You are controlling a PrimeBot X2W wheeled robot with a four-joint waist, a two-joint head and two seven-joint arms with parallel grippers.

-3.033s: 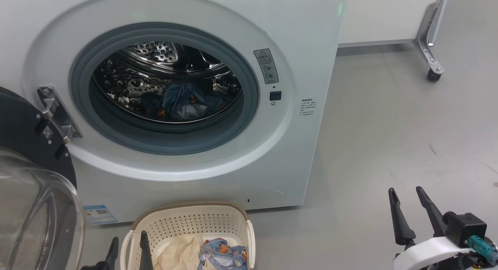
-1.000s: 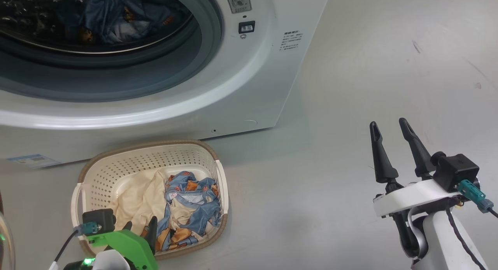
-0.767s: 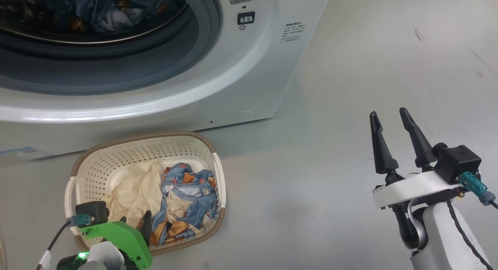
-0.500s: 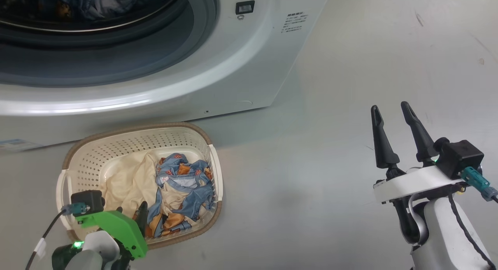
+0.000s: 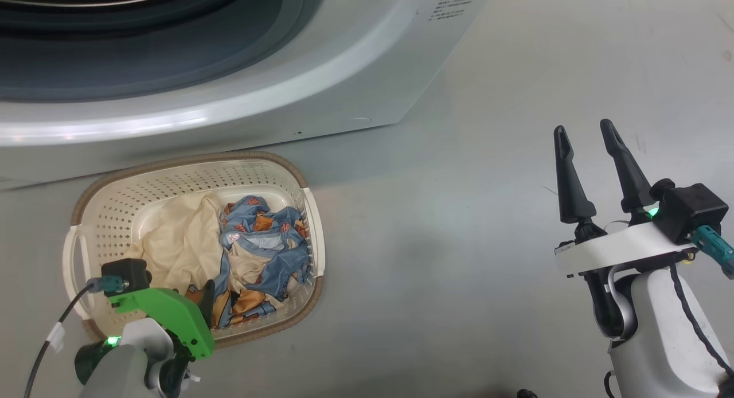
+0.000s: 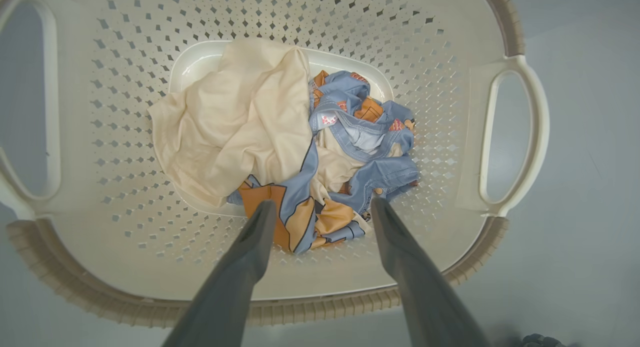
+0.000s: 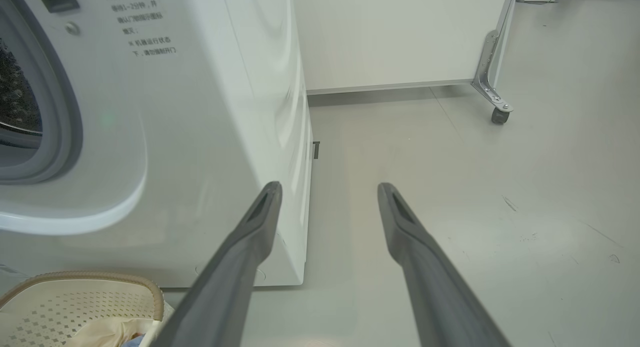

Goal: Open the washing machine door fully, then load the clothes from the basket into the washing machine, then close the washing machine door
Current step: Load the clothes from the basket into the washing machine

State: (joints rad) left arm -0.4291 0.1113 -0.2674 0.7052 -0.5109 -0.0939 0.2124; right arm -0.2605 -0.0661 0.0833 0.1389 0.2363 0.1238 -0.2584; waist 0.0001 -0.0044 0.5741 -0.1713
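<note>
Left gripper (image 6: 322, 202): open, tips just past near rim of cream perforated plastic basket (image 6: 450, 62).
Right gripper (image 5: 584, 127): open, over smooth grey floor (image 5: 459, 243).

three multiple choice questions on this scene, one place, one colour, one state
1. Where is the basket?
A) on the floor before the washing machine
B) on top of the machine
C) inside the drum

2. What colour is the plain cloth in it?
A) red
B) cream
C) black

3. How is the left pincer?
A) shut on a handle
B) shut on cloth
C) open over the clothes

Answers: 1 A, it rests on the floor below the machine's front; 2 B, it is pale cream; 3 C, its fingers stand wide apart, gripping nothing.
</note>
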